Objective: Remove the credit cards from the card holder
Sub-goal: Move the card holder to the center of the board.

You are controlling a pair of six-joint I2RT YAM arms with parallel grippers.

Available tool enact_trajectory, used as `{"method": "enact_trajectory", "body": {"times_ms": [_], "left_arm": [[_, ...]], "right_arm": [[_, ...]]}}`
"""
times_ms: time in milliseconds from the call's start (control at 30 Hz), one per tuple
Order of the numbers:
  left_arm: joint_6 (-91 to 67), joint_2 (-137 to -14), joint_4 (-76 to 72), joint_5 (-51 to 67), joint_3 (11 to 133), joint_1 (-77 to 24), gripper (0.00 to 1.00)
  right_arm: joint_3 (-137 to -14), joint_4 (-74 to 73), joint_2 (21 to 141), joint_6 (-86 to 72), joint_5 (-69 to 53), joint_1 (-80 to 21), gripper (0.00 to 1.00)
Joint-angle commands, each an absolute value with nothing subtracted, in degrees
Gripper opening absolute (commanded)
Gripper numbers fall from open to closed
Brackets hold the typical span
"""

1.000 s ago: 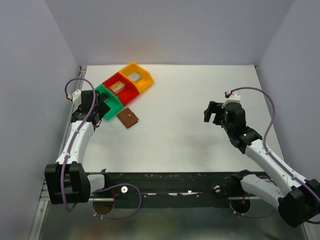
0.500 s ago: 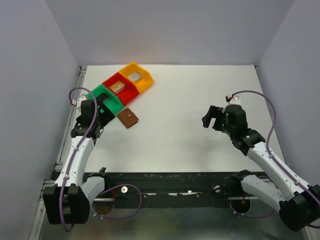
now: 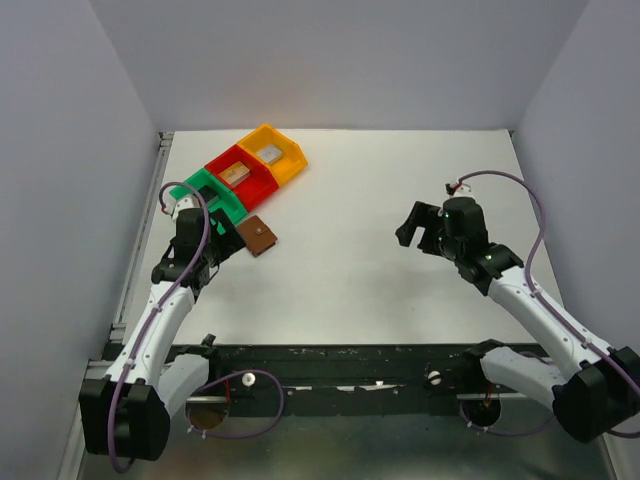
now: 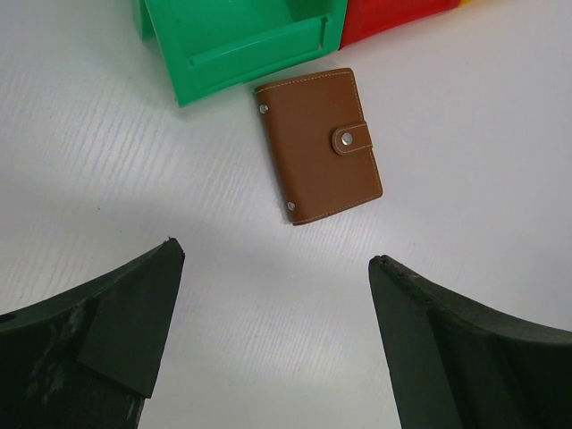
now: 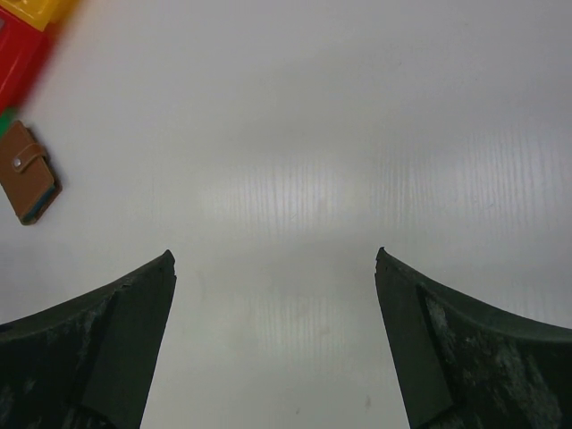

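Observation:
The card holder (image 3: pixel 260 236), a small brown leather wallet, lies shut on the white table just in front of the green bin, its snap tab (image 4: pixel 352 138) fastened. The credit cards are hidden. My left gripper (image 3: pixel 221 238) hovers just left of the holder and is open; in the left wrist view the holder (image 4: pixel 319 143) lies beyond the empty gap of that gripper (image 4: pixel 277 255). My right gripper (image 3: pixel 414 225) is open over bare table right of the middle, far from the holder. In the right wrist view the holder (image 5: pixel 27 183) shows at the left edge, away from the empty gripper (image 5: pixel 274 255).
A green bin (image 3: pixel 215 195), a red bin (image 3: pixel 240 172) and a yellow bin (image 3: pixel 272 150) stand in a diagonal row at the back left. The red one holds a tan block (image 3: pixel 236 174), the yellow one a grey block (image 3: pixel 271 153). Walls enclose the table.
My left arm has swung down and to the right, bringing its gripper from the green bin's left side to beside the card holder. My right gripper has shifted slightly left.

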State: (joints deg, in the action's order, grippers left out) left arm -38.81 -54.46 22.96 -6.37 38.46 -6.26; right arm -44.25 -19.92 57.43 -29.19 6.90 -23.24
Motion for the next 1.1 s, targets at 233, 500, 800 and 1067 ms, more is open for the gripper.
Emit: {"method": "enact_trajectory", "body": {"times_ms": [233,500,800,1067], "left_arm": [[-44.64,-61.34,12.67,-2.28,34.46,-6.5,0.85],[-54.57,-65.29,0.27,-6.06,28.74,-7.9,0.73],[-56.51,-73.64,-2.28,-10.28,32.69,-9.93,0.73],[-58.62,-79.8,-4.13,-10.55,34.98,-9.93,0.72]], "right_arm": [[-44.13,-12.4,62.49,-30.76,-5.53,-23.29,0.98],[-44.47,-8.71,65.83,-30.23,-10.54,-23.29,0.95],[-43.85,-3.61,68.11,-33.13,-14.59,-23.38,0.93],[-46.58,-4.39,70.92,-32.96,-15.38,-25.13,0.92]]}}
